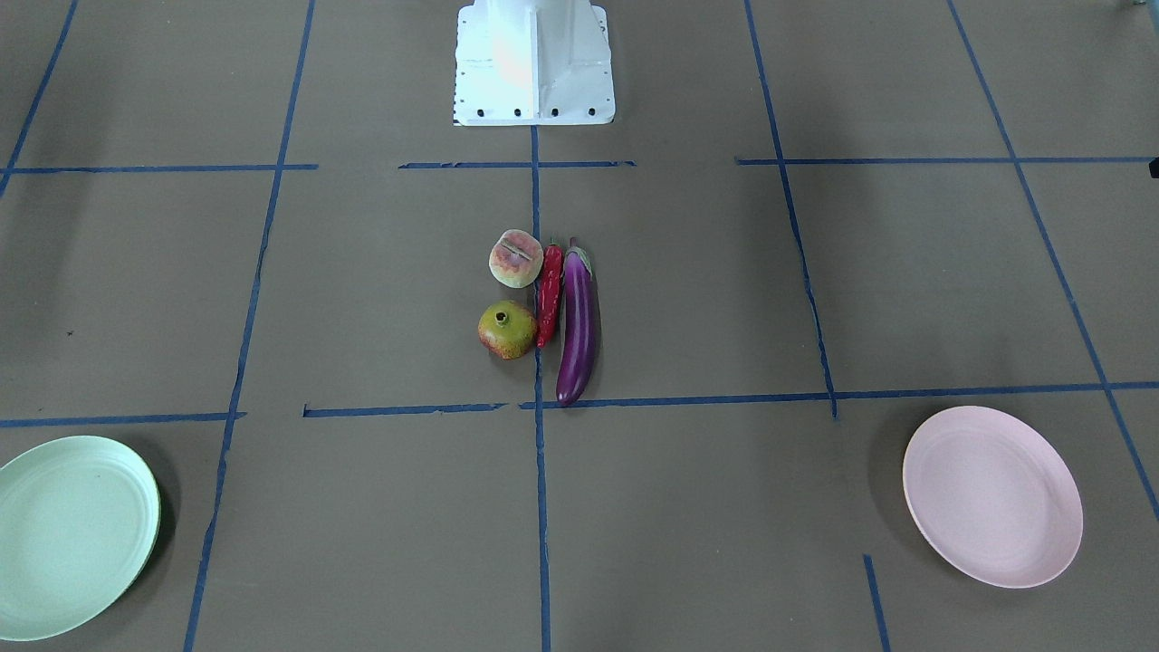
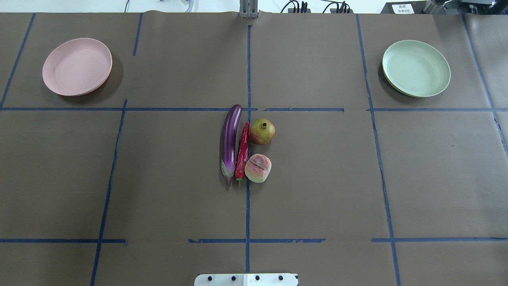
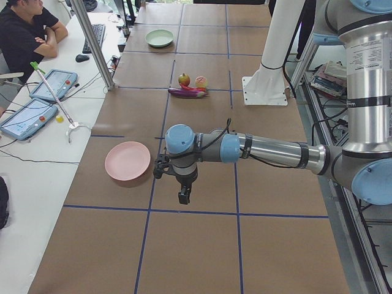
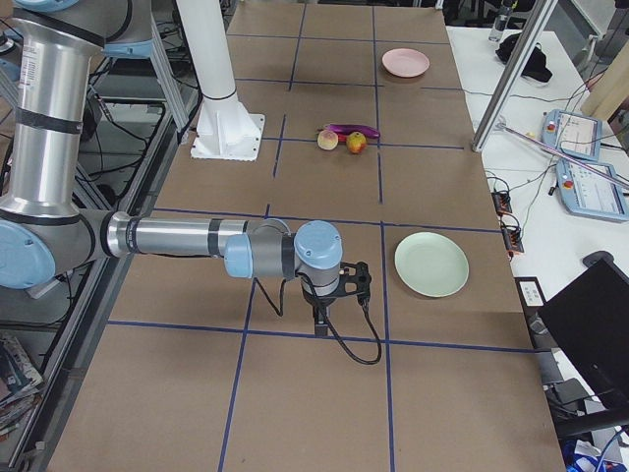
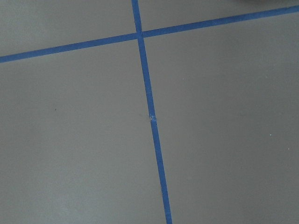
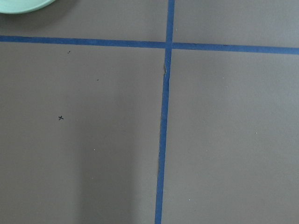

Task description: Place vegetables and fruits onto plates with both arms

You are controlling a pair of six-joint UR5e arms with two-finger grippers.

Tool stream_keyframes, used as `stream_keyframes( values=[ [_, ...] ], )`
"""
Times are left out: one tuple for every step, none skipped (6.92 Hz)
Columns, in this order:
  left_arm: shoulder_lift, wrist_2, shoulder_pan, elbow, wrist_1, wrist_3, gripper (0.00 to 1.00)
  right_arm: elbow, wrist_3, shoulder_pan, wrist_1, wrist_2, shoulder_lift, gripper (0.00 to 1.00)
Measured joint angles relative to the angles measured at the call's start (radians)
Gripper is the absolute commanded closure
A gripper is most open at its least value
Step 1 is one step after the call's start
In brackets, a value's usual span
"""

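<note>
Your left gripper [image 3: 183, 198] and right gripper [image 4: 319, 324] hang above the table [image 2: 317, 186]; their jaws stand wide open. Eggplant [image 2: 231, 139], chili [image 2: 242, 153], pomegranate [image 2: 262, 132] and peach [image 2: 258, 168] lie clustered mid-table.

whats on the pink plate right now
Nothing: the pink plate is bare. The eggplant, chili, pomegranate and peach lie clustered on the table, far from it. Whatever is under the plate is hidden.

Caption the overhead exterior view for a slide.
Eggplant, chili, pomegranate and peach clustered at the centre of the table; pink plate far left, green plate far right, nothing plated yet.
</note>
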Motion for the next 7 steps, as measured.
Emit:
stream_keyframes(
  values=[
    [0.000,0.002,0.000,0.005,0.000,-0.006,0.00,-0.001,0.000,0.000,0.018,0.000,0.000,0.00],
    [0.002,0.000,0.000,0.007,-0.002,-0.009,0.00,-0.002,0.000,0.000,0.032,0.002,-0.001,0.00],
    [0.003,-0.005,0.000,0.008,-0.004,-0.009,0.00,-0.003,0.000,-0.001,0.048,0.005,-0.001,0.00],
    [0.001,-0.006,0.000,0.018,-0.008,-0.008,0.00,-0.002,0.001,-0.007,0.058,0.012,0.001,0.00],
    [-0.002,-0.006,0.001,0.030,-0.012,-0.005,0.00,0.000,0.002,-0.016,0.063,0.030,0.003,0.00],
    [-0.001,-0.008,0.001,0.035,-0.014,-0.002,0.00,0.004,0.004,-0.024,0.078,0.051,0.006,0.00],
    [0.000,-0.009,0.001,0.037,-0.015,0.000,0.00,0.011,0.036,-0.042,0.121,0.067,0.009,0.00]
  ],
)
